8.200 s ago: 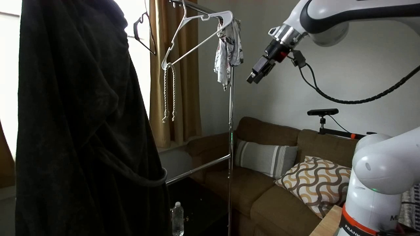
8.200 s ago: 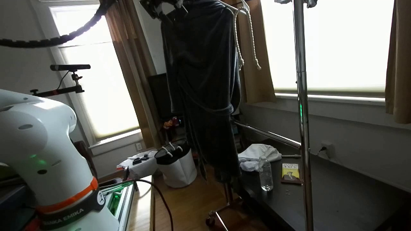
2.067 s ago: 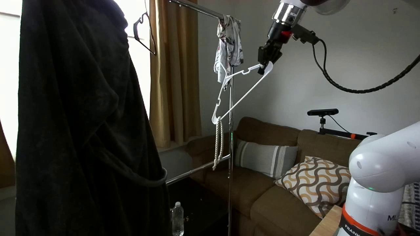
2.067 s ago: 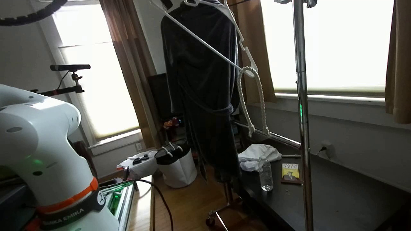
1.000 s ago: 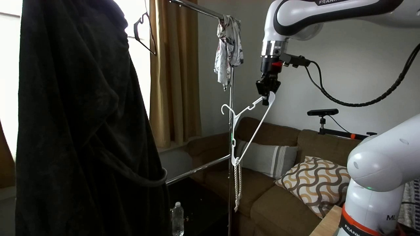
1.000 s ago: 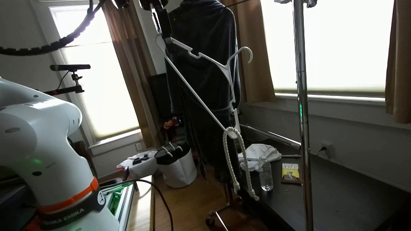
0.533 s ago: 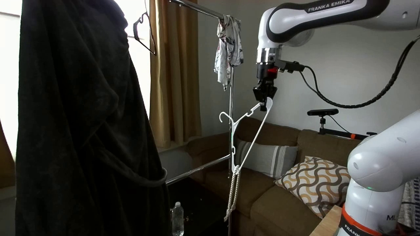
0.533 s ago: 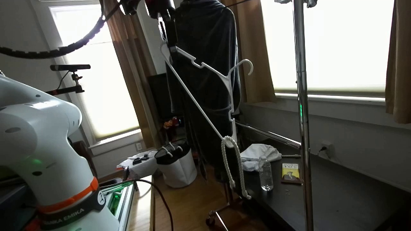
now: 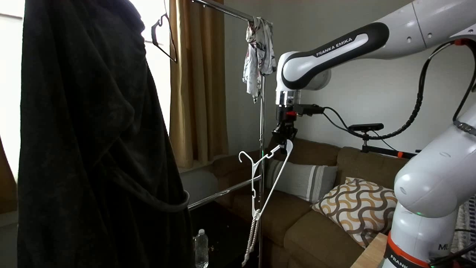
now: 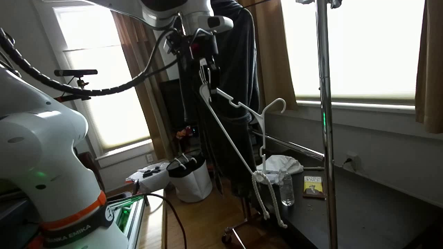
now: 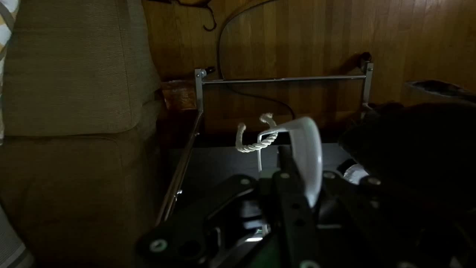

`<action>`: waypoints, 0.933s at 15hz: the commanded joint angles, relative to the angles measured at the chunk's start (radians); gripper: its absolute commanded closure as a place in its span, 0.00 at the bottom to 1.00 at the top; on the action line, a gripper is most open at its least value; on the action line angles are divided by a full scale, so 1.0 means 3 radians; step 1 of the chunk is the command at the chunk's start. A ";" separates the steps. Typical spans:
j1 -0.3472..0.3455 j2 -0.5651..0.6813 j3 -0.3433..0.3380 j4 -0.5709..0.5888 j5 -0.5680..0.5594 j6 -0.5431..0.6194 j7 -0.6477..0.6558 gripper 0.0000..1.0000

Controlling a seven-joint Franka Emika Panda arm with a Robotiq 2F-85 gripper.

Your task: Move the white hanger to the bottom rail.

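the gripper (image 9: 284,149) is clamped on one end of the white hanger (image 10: 259,117), which hangs tilted in the air, its far corner low with a looped rope (image 11: 256,147) dangling from it. in both exterior views the hook (image 10: 279,99) shows higher than the bottom rail (image 9: 223,192), mouth down, and nothing suggests it has caught; how far apart they are in depth i can't tell. the step in hand looks like lining the hook up with the rail, between the upright post (image 9: 262,123) and the dark coat (image 9: 93,149). to do it well, keep the squeeze firm, carry the hook's tip past the rail first, then lower straight down until the rail sits in the curve. go slowly (a corner grip gives the hook a long lever, so small turns will likely swing it wide), and mind the rope, which could snag on the post. loosen only once the rail clearly bears the hanger's weight.
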 commanded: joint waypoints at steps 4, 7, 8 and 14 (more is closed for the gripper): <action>0.0013 -0.0017 -0.0073 -0.0396 0.0049 0.0057 -0.0126 0.95; 0.0046 -0.0056 -0.0075 -0.0471 0.0048 0.0139 -0.0199 0.99; 0.0041 -0.0031 -0.0026 -0.0464 -0.0016 0.0187 -0.0164 0.99; 0.0035 0.0472 0.0053 -0.0359 -0.0096 0.0695 -0.0101 0.99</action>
